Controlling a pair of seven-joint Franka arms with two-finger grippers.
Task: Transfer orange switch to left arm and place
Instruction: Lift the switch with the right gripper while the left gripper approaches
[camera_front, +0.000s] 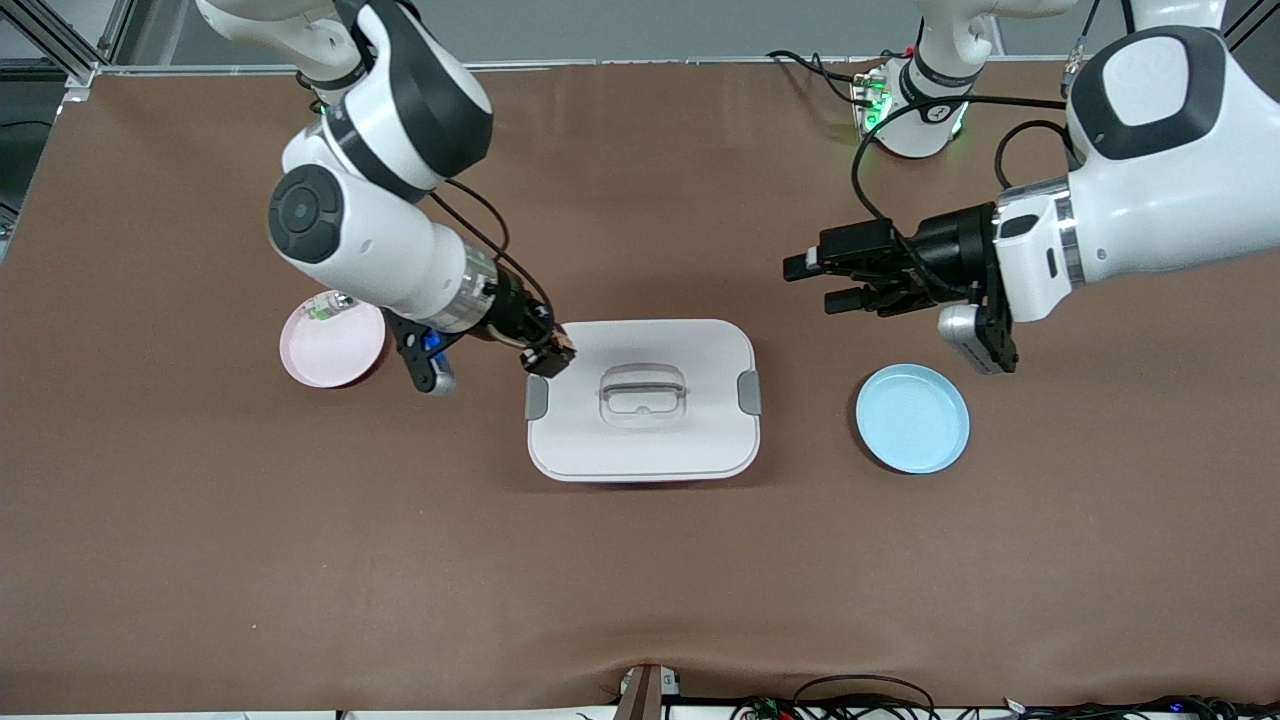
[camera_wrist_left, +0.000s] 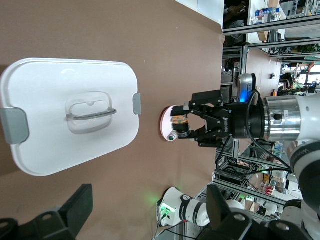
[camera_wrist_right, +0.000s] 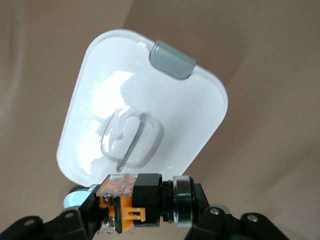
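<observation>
The tiny black switch with orange parts and a tan end (camera_wrist_right: 131, 202) is up in the air, squeezed tight between the fingers of the right gripper (camera_front: 552, 352). That gripper is over the corner of the big white plastic box with a rounded lid (camera_front: 690, 440), at the edge nearest the right arm's end of the table. In the left wrist view the switch (camera_wrist_left: 179, 120) shows just past the box's grey clip (camera_wrist_left: 136, 103).

The left gripper (camera_front: 822, 283) hangs over bare brown table (camera_front: 640, 600), with its fingers spread wide and nothing in them. It is well apart from the box, and there is open room between the two.

There is one box, with two grey clips and one handle (camera_front: 641, 391) sunk in the lid. There are two round plates. The pink plate (camera_front: 325, 355) lies toward the right arm's end, with a small silvery part with green (camera_front: 323, 308) on its rim. The light blue plate (camera_front: 912, 418) lies toward the left arm's end, near the box but not touching it.
</observation>
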